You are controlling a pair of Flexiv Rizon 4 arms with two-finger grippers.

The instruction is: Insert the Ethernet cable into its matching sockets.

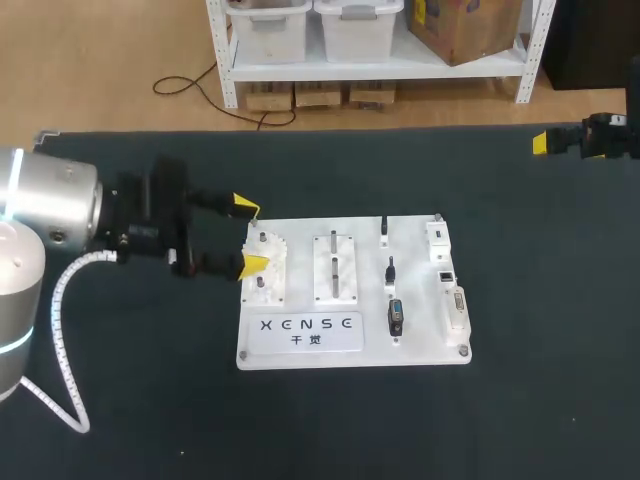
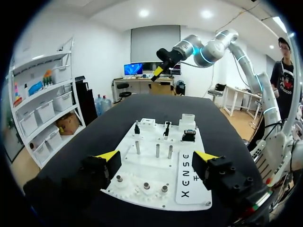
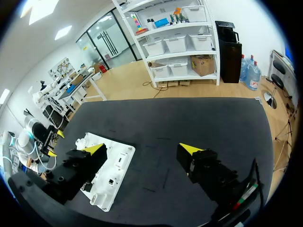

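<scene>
1. Overhead, a white board (image 1: 350,345) lies in the middle of the dark table (image 1: 540,400). The left gripper (image 1: 250,236) sits at the board's 9 o'clock end with its fingers spread wide and nothing in them, one tip on either side of the peg block (image 1: 268,288). I take this as a waiting spot from which it can cross to the connectors. Short black plugs (image 1: 391,270) stand in a column toward the board's 3 o'clock side. The Ethernet cable is probably among them, but I cannot tell which one it is. A small dark socket (image 1: 445,275) sits on the 3 o'clock edge. The right gripper (image 1: 545,143) is well away at the board's 2 o'clock, likely to leave the board free
2. From the left wrist, the left gripper (image 2: 157,156) is released and empty. The board (image 2: 156,189) runs out from between its fingers toward its 12 o'clock. The pegs (image 2: 144,186) are nearest, with the plugs (image 2: 166,130) and the socket (image 2: 188,136) farther ahead. The right arm (image 2: 199,47) is raised beyond the board's far end
3. From the right wrist, the right gripper (image 3: 142,149) is also spread and empty, over bare table (image 3: 189,118). The board (image 3: 111,165) lies beside and partly under one finger, with the left arm (image 3: 38,139) beyond it at the gripper's 9 o'clock
</scene>
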